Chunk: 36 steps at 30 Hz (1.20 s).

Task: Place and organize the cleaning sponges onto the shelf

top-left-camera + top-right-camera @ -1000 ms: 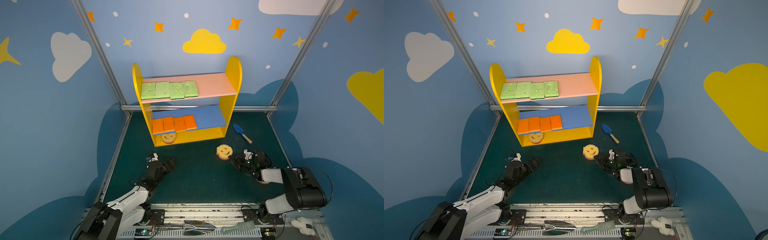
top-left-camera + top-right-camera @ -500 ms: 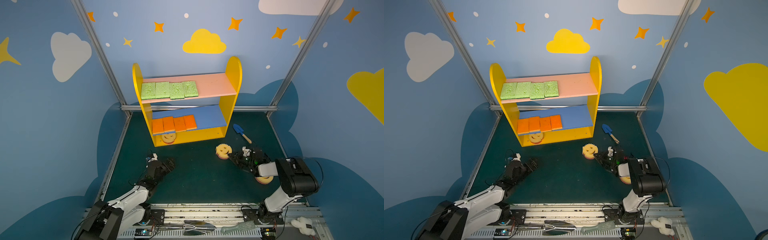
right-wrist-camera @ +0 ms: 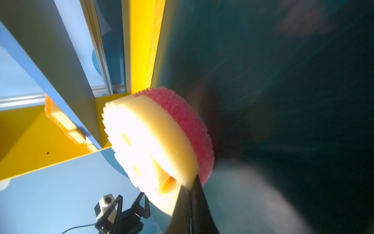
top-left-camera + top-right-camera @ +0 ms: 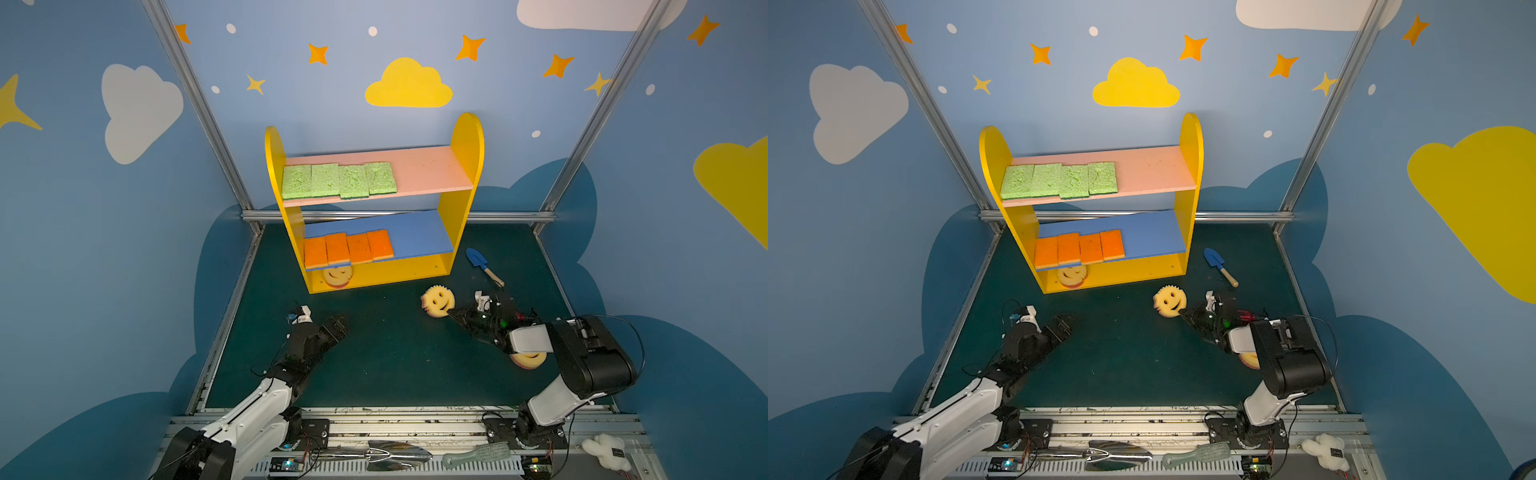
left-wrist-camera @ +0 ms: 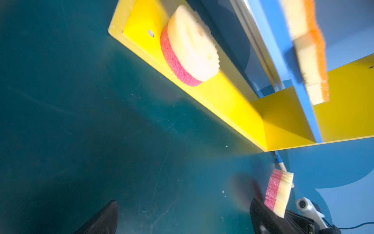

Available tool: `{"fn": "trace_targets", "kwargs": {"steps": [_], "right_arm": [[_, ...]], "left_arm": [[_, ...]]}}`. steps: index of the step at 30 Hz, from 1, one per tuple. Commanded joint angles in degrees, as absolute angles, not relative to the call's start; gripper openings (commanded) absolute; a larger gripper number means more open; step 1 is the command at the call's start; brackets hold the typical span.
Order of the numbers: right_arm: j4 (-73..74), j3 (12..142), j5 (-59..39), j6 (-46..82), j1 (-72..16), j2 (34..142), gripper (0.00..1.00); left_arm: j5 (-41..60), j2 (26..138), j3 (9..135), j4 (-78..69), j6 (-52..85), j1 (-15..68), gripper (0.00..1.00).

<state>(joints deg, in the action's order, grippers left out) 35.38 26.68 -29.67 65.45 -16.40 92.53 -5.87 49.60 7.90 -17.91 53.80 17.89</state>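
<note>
Sponge in grasp: right gripper (image 4: 451, 313) clamped hard, jaws almost together, on the rim of a round smiley sponge (image 4: 437, 301) beside the mouth cut-out. Holds it tilted, yellow face up and pink underside toward the dark mat (image 4: 395, 353); cannot tell whether any edge touches the mat. Behind that hand, tucked under its forearm: second smiley sponge (image 4: 528, 359), partly hidden. Beyond the fingertips, past the held sponge: shelf (image 4: 467, 137), with third smiley sponge (image 4: 337, 276) on the yellow base (image 4: 399, 270), four orange-topped sponges (image 4: 348, 249) side by side on the blue board (image 4: 419, 237), four green sponges (image 4: 338, 180) side by side on the pink board (image 4: 428, 170). Near the hand, on its shelf-facing side: blue toy shovel (image 4: 482, 266), flat on the mat. Left gripper (image 4: 322, 327) spread wide, grasping nothing, low over the mat, shelf well ahead of its fingertips.
</note>
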Motion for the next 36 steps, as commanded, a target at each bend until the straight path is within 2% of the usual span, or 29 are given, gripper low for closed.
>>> {"fn": "trace_targets", "kwargs": {"steps": [1,19,36], "right_arm": [[32.58,30.12,-26.41,66.48,-20.3,90.67,0.01],[42.17,45.76,-20.18,73.25,-32.93,106.96,0.0],[42.02,61.61,-19.69,75.98,-35.94,120.07,0.0]], "left_arm": [[-5.16,45.46,5.58,-13.18,53.91,16.34,1.0],[-0.82,22.02,-0.26,1.54,56.69,9.52,1.0],[2.63,21.44,-0.17,2.91,55.33,8.62,1.0]]}}
